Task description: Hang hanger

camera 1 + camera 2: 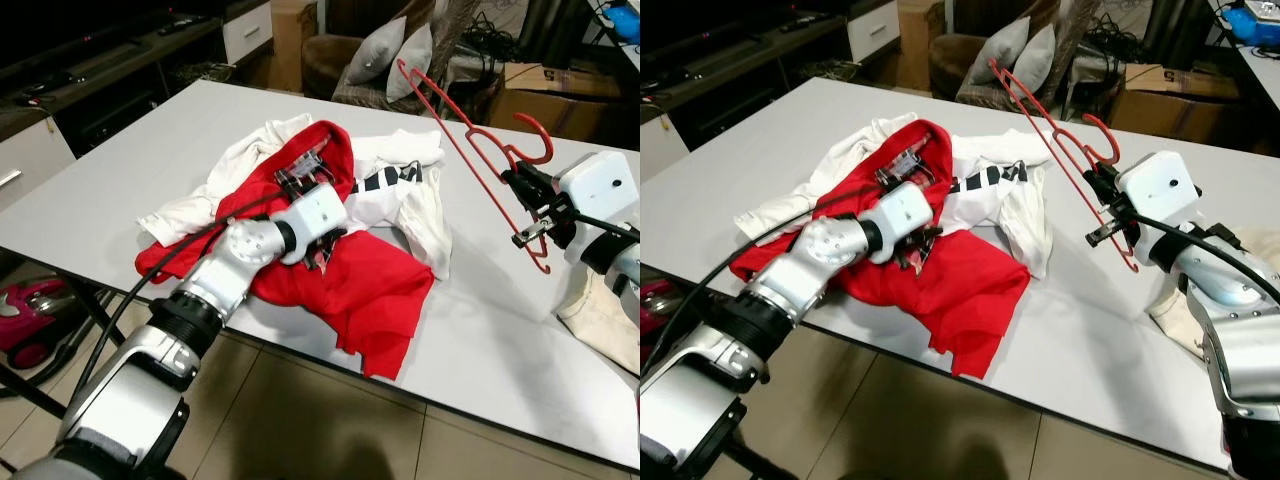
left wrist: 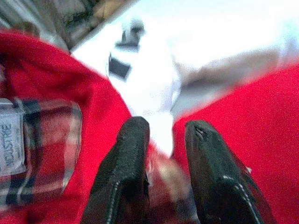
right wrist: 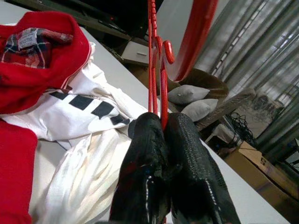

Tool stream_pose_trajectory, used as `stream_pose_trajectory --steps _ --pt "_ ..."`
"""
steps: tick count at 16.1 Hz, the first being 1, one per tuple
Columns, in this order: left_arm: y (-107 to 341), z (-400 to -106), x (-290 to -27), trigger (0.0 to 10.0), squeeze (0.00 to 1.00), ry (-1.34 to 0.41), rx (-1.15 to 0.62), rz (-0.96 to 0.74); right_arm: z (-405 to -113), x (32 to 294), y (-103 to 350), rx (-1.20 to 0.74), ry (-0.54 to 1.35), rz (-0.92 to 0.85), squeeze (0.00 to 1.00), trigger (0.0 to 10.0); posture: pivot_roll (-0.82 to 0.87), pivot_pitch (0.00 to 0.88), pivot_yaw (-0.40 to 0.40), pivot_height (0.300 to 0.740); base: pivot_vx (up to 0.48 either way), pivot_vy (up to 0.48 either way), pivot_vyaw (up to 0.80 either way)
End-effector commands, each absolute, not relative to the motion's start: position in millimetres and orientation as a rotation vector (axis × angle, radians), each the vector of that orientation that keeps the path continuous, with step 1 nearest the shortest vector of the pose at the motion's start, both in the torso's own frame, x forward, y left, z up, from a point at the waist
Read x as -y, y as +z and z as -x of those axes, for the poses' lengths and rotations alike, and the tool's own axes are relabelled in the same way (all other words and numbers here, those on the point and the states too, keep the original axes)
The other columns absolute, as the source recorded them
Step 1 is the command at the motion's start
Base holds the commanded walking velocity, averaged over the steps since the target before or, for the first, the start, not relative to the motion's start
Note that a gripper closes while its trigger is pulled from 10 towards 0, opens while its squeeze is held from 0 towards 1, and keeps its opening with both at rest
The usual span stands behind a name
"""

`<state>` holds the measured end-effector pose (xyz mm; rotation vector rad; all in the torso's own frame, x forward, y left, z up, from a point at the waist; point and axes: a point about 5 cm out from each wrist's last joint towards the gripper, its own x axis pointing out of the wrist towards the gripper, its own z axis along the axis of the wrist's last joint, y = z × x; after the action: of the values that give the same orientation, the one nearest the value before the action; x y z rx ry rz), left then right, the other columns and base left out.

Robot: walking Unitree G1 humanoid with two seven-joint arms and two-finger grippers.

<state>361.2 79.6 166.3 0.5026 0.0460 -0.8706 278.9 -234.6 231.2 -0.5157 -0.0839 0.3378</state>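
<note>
two grippers are at work over the white table (image 1: 480, 330). the right gripper (image 1: 532, 212), fingers pressed together on the red hanger (image 1: 462, 150) near its hook, holds it tilted in the air above the table's right side, apart from the clothes. the left gripper (image 2: 163, 154) has its fingers slightly spread, empty over the red shirt (image 1: 370, 290) heaped mid-table by its plaid-lined collar. the step looks like dressing the hanger; next the hanger's arm must reach that collar opening.

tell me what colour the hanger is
Red. The hanger, held up over the table by the right gripper, shows best in the left eye view.
</note>
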Motion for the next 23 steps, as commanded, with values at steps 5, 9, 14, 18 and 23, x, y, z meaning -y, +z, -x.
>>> stream_pose_trajectory --steps 5,9,14,18,23 --pt "221.8 -311.7 -81.7 10.0 1.0 -1.156 0.125 0.006 -266.8 243.6 242.0 0.123 0.284 0.381 0.0 10.0 0.04 0.0 0.042 0.74 0.0 0.0 0.0" --pt "275.2 -318.1 -89.7 10.0 1.0 -1.087 0.312 -0.207 -273.0 228.8 248.1 0.134 0.438 0.465 0.0 10.0 0.05 0.0 0.037 0.74 0.0 0.0 0.0" --pt "318.1 -314.0 -77.1 10.0 0.02 -1.059 0.524 -0.451 -279.1 192.2 252.7 0.185 0.655 0.629 0.0 10.0 0.06 0.0 0.029 0.74 0.0 0.0 0.0" --pt "297.6 -317.4 -70.8 10.0 0.0 -1.148 0.438 -0.687 -281.8 176.6 264.7 0.253 0.759 0.694 0.0 10.0 0.06 0.0 0.025 0.74 0.0 0.0 0.0" --pt "286.4 -331.5 -66.7 10.0 0.0 -1.145 0.397 -0.725 -284.0 157.4 275.5 0.342 0.851 0.908 0.0 10.0 0.06 0.0 0.035 0.74 0.0 0.0 0.0"
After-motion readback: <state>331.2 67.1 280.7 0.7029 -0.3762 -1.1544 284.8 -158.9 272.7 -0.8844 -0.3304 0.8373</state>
